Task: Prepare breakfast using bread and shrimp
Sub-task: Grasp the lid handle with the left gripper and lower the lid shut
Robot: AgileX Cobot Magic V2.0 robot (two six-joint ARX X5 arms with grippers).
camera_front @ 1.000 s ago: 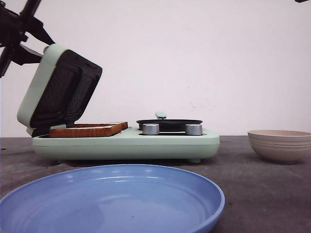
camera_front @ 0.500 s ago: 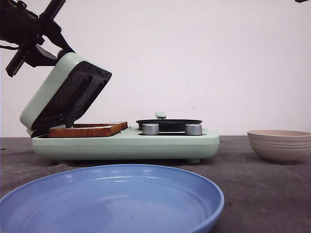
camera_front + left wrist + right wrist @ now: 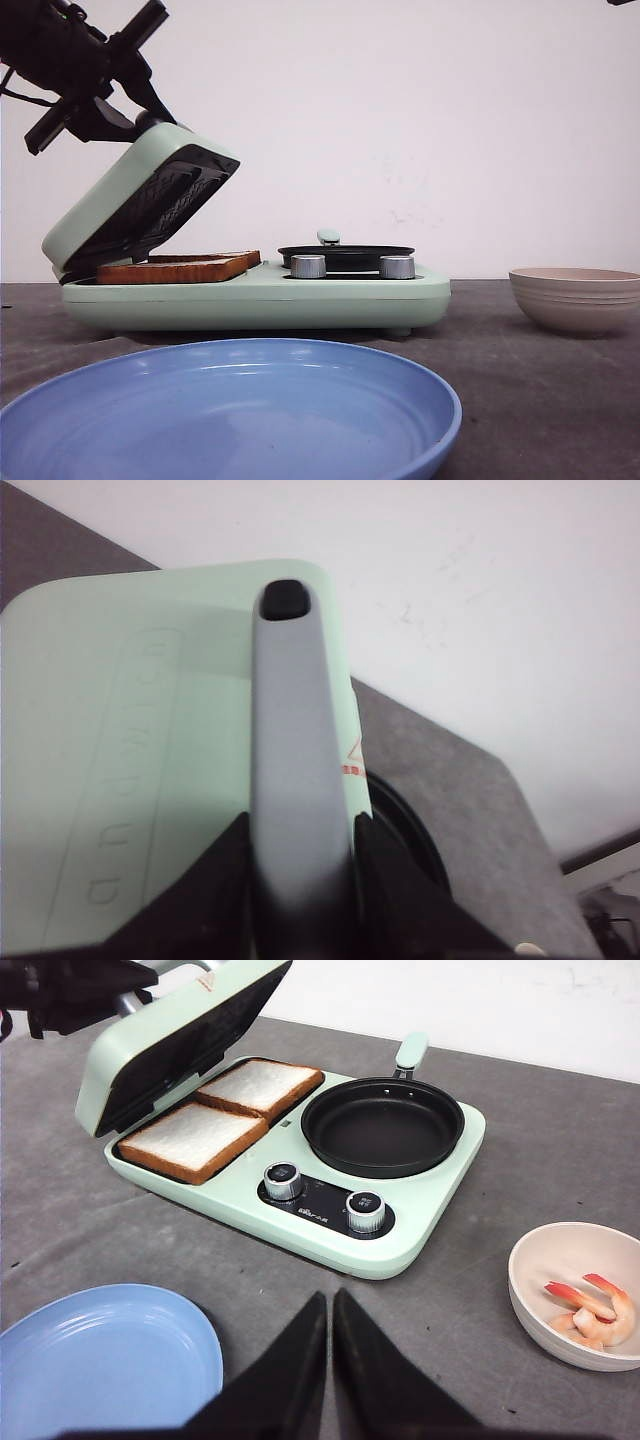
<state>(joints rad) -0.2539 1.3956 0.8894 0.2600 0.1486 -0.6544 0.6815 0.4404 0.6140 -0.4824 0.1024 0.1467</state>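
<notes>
Bread, two thick square white slices [image 3: 225, 1113] with orange-brown crusts, lay side by side, touching, on the lower plate of the mint-green sandwich maker [image 3: 300, 1222], beside the round black frying pan [image 3: 382, 1126] set in the same appliance. The maker's mint-green lid [image 3: 120, 210] hung tilted partway over the slices. The left gripper [image 3: 300, 865] was clamped on the lid's grey handle [image 3: 290, 730], its black fingers [image 3: 225, 880] pressed against both sides. The right gripper [image 3: 330, 1310] hovered above the dark grey table [image 3: 470, 1260] with its fingertips drawn together, holding nothing. Pink shrimp [image 3: 590, 1312] sat in a beige bowl [image 3: 530, 1310]; a blue plate [image 3: 230, 415] lay nearest the camera.
</notes>
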